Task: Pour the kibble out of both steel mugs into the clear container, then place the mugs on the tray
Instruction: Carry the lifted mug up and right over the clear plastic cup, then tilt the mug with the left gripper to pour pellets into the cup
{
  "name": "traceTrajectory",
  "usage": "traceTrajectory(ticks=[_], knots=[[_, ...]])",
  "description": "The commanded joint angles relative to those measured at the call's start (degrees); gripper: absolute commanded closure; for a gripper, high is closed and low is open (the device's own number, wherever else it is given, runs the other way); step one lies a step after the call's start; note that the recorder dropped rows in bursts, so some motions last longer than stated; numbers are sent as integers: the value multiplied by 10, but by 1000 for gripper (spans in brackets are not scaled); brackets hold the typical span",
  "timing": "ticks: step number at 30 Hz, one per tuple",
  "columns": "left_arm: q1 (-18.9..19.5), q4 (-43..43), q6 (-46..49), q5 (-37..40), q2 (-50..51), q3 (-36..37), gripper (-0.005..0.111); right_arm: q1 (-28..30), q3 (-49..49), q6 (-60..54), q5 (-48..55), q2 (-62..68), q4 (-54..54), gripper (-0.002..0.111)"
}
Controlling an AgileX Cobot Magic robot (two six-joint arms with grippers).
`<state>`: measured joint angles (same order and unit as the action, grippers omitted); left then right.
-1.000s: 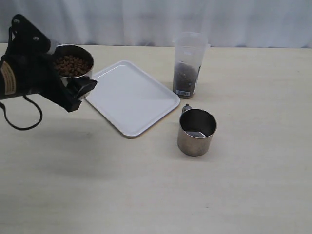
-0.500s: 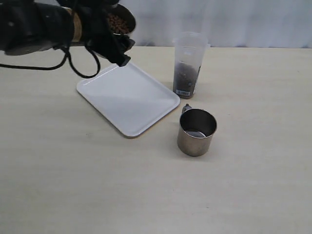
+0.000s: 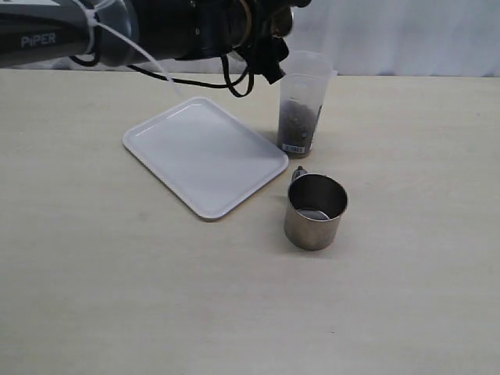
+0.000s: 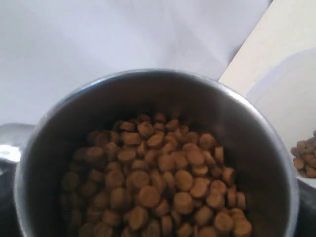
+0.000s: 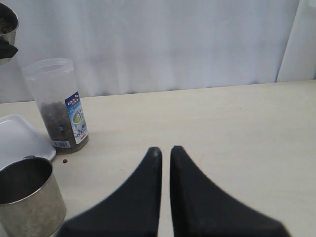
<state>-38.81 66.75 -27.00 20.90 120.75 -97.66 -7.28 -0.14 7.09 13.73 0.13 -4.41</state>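
The white tray lies flat and bare at the left of the table, probably kept free as the place where both mugs end up. Its near right edge faces the empty steel mug. Above its far edge the left arm reaches across, and the left gripper is clamped wide around the full steel mug, carried high beside the rim of the clear container. That height looks chosen so the mug's lip can clear the tumbler's mouth. The kibble is heaped inside the mug and none is seen falling, so the pour seems not yet begun. The container stands upright just past the tray's right corner, already partly filled with dark pellets. Its mouth is narrow, so spilling is a risk. The empty mug stands apart, in front of the container, with open table all around it. The right gripper waits to the right with jaws pressed together, holding nothing and well clear of everything.
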Motion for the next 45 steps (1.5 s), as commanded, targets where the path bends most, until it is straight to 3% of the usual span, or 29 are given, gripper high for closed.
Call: traceTrajectory(ticks=[1, 5, 11, 15, 45], knots=[[-9, 36, -1, 11, 20, -31, 107, -1, 1, 0, 2, -1, -7, 104], [-12, 108, -1, 11, 29, -32, 107, -1, 1, 0, 2, -1, -7, 104], [-23, 125, -1, 15, 58, -60, 107, -1, 1, 0, 2, -1, -7, 104], [-32, 184, -1, 31, 58, -60, 107, -1, 1, 0, 2, -1, -7, 104], [-32, 332, -5, 32, 87, -71, 107, -1, 1, 0, 2, -1, -7, 104]])
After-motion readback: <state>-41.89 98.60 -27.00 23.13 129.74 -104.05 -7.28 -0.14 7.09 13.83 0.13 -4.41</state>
